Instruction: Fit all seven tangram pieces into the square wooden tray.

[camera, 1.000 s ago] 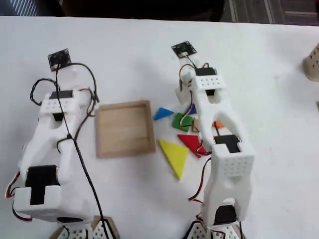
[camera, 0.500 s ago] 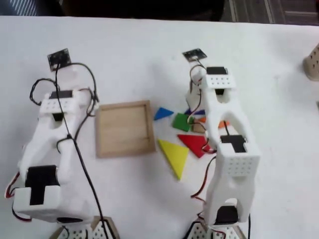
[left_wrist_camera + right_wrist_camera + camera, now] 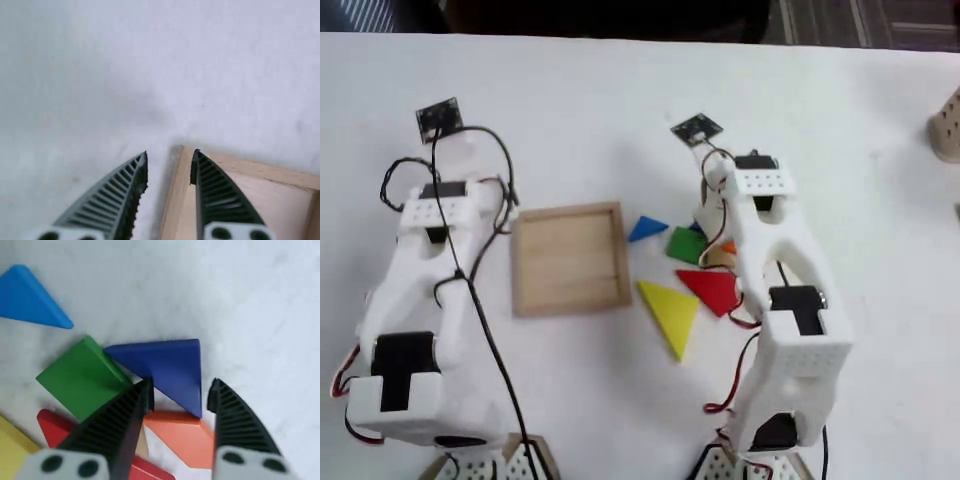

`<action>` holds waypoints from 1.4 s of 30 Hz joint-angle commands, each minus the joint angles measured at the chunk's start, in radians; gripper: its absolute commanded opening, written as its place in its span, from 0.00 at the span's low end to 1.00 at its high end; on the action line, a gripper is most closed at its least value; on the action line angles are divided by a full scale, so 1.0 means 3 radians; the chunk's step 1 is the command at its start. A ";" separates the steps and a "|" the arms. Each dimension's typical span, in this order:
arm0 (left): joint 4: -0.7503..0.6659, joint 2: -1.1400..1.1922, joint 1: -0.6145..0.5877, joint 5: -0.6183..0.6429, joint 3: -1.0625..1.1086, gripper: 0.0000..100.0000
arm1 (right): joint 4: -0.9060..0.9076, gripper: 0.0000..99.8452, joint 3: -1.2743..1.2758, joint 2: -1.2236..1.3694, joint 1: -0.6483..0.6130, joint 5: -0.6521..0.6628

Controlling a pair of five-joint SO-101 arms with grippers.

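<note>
In the high view the right arm [image 3: 765, 230] covers most of the dark blue piece [image 3: 697, 228] and the orange piece [image 3: 728, 246]; in the right wrist view the right claw [image 3: 181, 387] hides part of the red piece [image 3: 52, 425] and most of a tan piece [image 3: 143, 442], whose shape cannot be told; the yellow piece [image 3: 7, 450] runs off the edge; the left wrist view cuts the wooden tray [image 3: 250, 170] to one corner.

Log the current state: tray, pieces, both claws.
tray: holds no pieces
pieces beside tray: light blue triangle, green square, red triangle, yellow triangle, dark blue triangle, orange piece
left claw: open, over tray's corner
right claw: open, over dark blue triangle, gripping nothing
</note>
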 commanded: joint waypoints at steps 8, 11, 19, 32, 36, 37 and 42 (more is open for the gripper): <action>0.0000 -0.0018 0.0095 0.0015 -0.0159 0.16 | -0.0049 0.31 0.0031 -0.0130 -0.0156 0.0276; 0.0000 -0.0018 0.0095 0.0015 -0.0159 0.16 | -0.0054 0.31 0.0082 -0.0130 -0.0253 0.0343; 0.0005 -0.0018 0.0095 0.0015 -0.0159 0.16 | -0.0074 0.31 0.0056 -0.0043 -0.0309 0.0332; 0.0000 -0.0018 0.0095 0.0015 -0.0159 0.16 | 0.0023 0.09 -0.0271 0.0233 -0.0171 0.0312; 0.0000 -0.0018 0.0095 0.0015 -0.0159 0.16 | 0.0023 0.09 -0.0271 0.0233 -0.0171 0.0312; -0.0005 -0.0018 0.0095 0.0010 -0.0159 0.16 | 0.0018 0.09 -0.0276 0.0233 -0.0171 0.0312; -0.0005 -0.0018 0.0095 0.0010 -0.0159 0.16 | 0.0038 0.08 -0.0425 0.0253 -0.0151 0.0138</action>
